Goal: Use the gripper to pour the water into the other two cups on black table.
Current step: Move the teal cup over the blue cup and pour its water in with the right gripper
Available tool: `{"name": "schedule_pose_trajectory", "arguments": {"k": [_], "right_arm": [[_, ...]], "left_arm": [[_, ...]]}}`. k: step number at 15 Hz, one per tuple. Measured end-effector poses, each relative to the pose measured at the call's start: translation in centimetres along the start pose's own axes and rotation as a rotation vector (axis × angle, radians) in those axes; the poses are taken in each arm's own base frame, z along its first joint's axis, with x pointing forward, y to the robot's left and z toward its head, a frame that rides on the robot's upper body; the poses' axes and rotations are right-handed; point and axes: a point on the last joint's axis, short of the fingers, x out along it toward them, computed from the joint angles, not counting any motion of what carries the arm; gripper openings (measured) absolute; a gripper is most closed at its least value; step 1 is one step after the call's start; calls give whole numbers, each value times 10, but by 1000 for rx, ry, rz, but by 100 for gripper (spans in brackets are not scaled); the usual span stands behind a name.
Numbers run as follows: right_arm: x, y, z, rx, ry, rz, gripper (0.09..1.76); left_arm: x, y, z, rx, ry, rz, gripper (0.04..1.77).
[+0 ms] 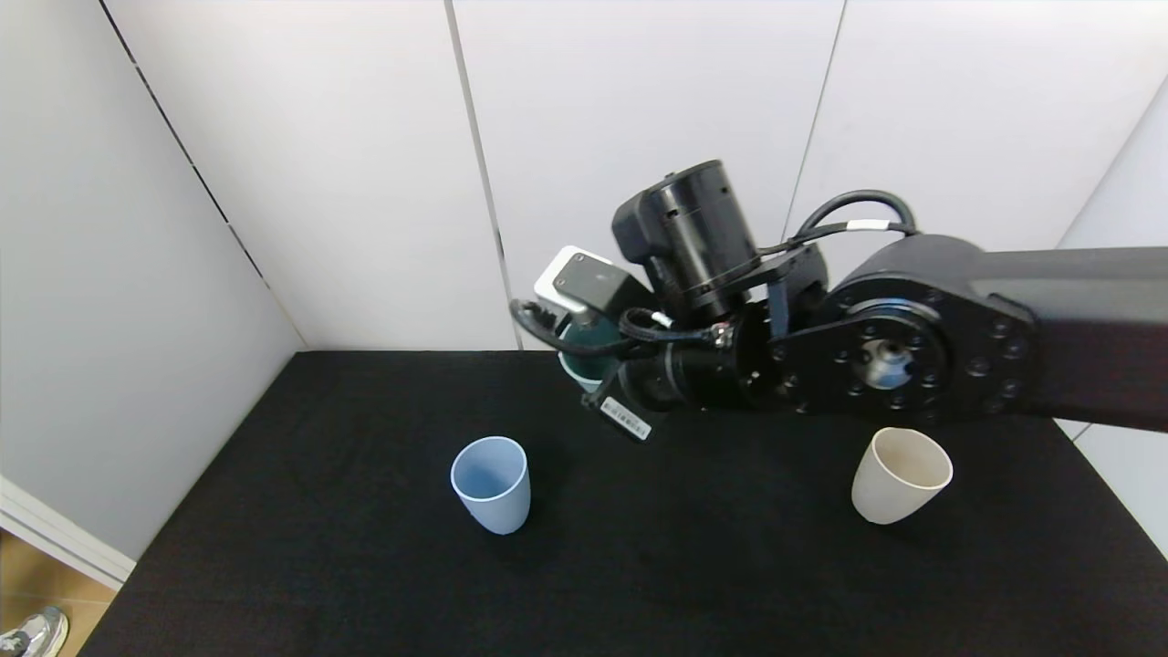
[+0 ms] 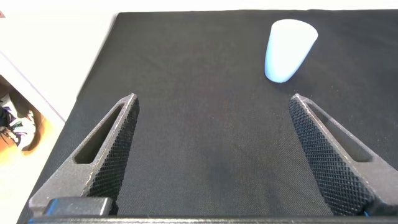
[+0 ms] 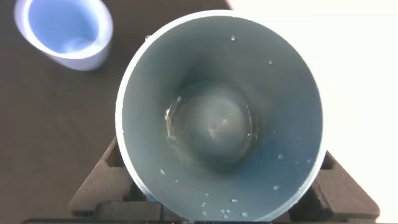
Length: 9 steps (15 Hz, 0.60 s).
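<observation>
The black table fills the lower frame of the head view. The right gripper, at frame centre, is clamped on the teal cup, raised above the table. The light blue cup stands lower left of it, nearer than the cream cup at lower right. The left gripper hangs with its jaws wide apart, holding nothing.

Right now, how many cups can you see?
3. The light blue cup stands on the black table toward the robot's left, the cream-white cup toward its right, and the teal cup is held above the table in the right end effector.
</observation>
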Motion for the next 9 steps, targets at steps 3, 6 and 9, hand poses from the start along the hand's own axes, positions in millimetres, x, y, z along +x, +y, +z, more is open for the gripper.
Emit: {"name": "schedule_pose_trajectory", "arguments": {"k": [3,6,9], "right_arm": [[25,25,8,-50,41,-62,120],[48,42,8,-160,123,-167,120],[65,66,3,-252,188,-210,120]], "left_arm": [[0,0,0,0,0,0,172],[0,0,0,0,0,0,172],[0,0,0,0,0,0,172]]}}
